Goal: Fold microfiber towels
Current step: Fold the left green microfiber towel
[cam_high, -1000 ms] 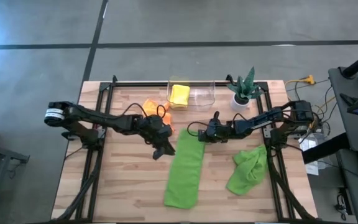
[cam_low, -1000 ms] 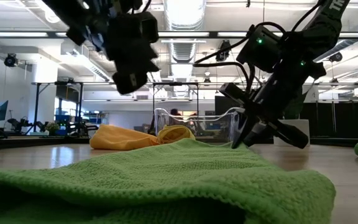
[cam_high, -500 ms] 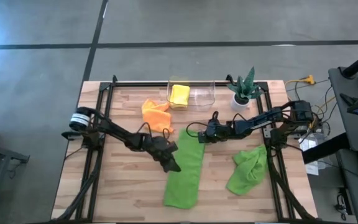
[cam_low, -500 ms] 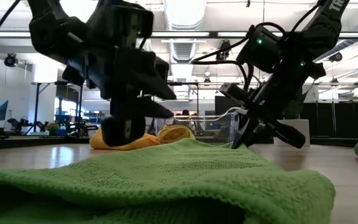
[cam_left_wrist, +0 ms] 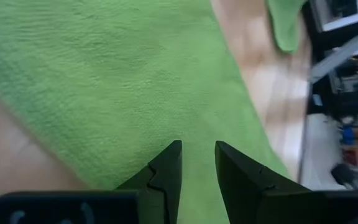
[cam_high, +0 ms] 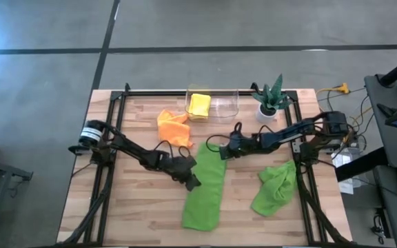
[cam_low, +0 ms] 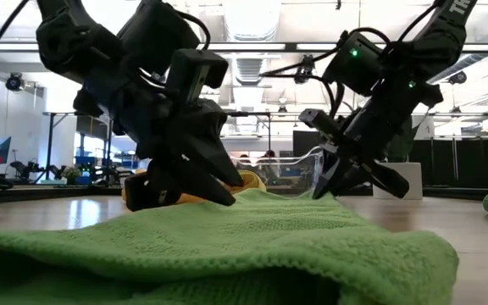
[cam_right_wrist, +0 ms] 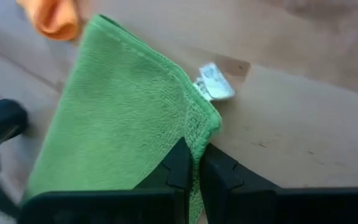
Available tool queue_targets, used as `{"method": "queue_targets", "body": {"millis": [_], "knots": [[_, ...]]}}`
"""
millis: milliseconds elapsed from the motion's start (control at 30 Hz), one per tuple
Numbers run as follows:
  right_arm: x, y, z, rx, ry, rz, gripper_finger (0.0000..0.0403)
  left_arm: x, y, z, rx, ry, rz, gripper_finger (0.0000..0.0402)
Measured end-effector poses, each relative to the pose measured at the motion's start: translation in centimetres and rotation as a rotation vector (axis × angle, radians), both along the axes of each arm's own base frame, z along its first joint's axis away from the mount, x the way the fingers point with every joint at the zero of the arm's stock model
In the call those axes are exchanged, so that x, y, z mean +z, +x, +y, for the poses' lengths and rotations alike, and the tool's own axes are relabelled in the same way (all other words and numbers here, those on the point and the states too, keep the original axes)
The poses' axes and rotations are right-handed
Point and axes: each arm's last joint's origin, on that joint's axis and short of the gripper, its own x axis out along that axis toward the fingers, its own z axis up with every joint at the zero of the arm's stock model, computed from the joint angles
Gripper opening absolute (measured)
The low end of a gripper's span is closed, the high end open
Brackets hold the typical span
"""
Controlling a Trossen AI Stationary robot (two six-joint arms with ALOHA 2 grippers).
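A lime green towel point(cam_high: 205, 186), folded into a long strip, lies flat on the wooden table, running from the middle toward the near edge. My left gripper point(cam_high: 194, 183) is down at the strip's left edge, fingers a little apart over the green cloth point(cam_left_wrist: 135, 81). My right gripper point(cam_high: 224, 153) is shut on the strip's far right corner, beside a white tag point(cam_right_wrist: 214, 83). A second green towel point(cam_high: 276, 186) lies crumpled at the right. An orange towel point(cam_high: 173, 127) lies bunched at the far left. A yellow towel point(cam_high: 198, 105) sits in a clear bin. My left gripper slants down from the table's left side, its fingertips point(cam_low: 224, 200) low at the towel's surface. I cannot tell whether they touch the cloth. My right gripper pinches the towel's edge point(cam_right_wrist: 199, 138) just below the tagged corner between its two fingers. It slants down from the table's right side. The corner stays low at the table, and the strip lies flat and slack.
A clear plastic bin point(cam_high: 220, 103) stands at the far edge, with a spiky green plant in a white pot point(cam_high: 270, 102) to its right. Black frame rails point(cam_high: 109, 138) run along both table sides. Bare wood lies near the front left.
My left gripper has come down from beside the orange towel, moving toward the near edge and a little right, and has rolled about its own line. Its fingertips now stand at the green strip's left edge. The towel lies as before.
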Motion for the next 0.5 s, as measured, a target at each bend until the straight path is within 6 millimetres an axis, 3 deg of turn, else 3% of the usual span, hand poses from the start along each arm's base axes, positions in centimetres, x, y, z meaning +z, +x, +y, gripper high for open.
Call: {"method": "queue_targets", "body": {"millis": [500], "knots": [[3.0,0.0,0.0,0.103,-0.131,-0.100,0.0018,-0.9,-0.5,0.1,0.063,0.052,0.087,0.0081]]}}
